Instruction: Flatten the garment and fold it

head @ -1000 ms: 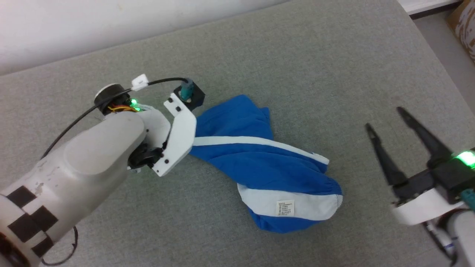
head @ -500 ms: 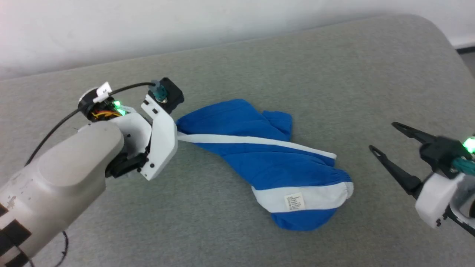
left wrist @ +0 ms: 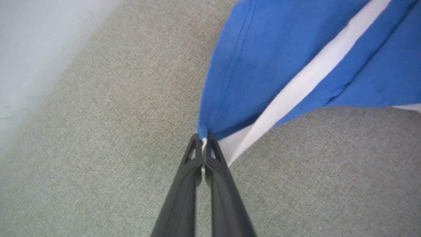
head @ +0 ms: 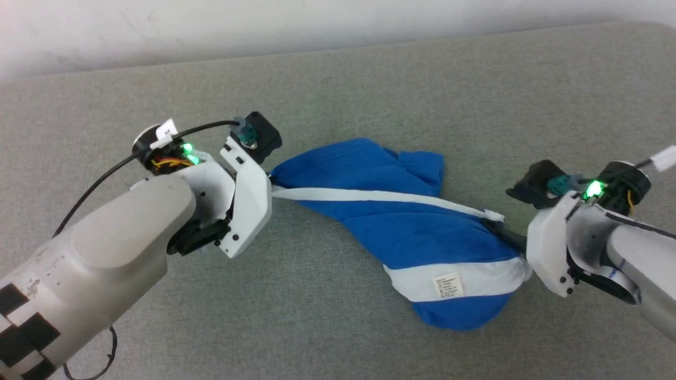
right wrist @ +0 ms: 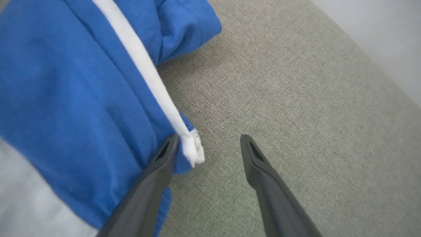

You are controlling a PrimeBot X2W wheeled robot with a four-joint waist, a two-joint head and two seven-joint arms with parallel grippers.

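Note:
The blue garment lies twisted on the grey surface, a white stripe running across it and a white band with a care label near its lower end. My left gripper is shut on the garment's left corner, where blue hem and white stripe meet. In the head view the white wrist housing hides those fingers. My right gripper is open at the garment's right edge. One finger lies against the blue cloth beside the stripe's end, the other over bare surface.
A grey fabric-covered surface spreads in every direction under the garment. A pale wall runs along its far edge. A black cable loops off my left wrist.
The head camera has shifted. My right arm has swung in from the right, and its open fingers now reach the garment's right edge. My left gripper still holds the left corner.

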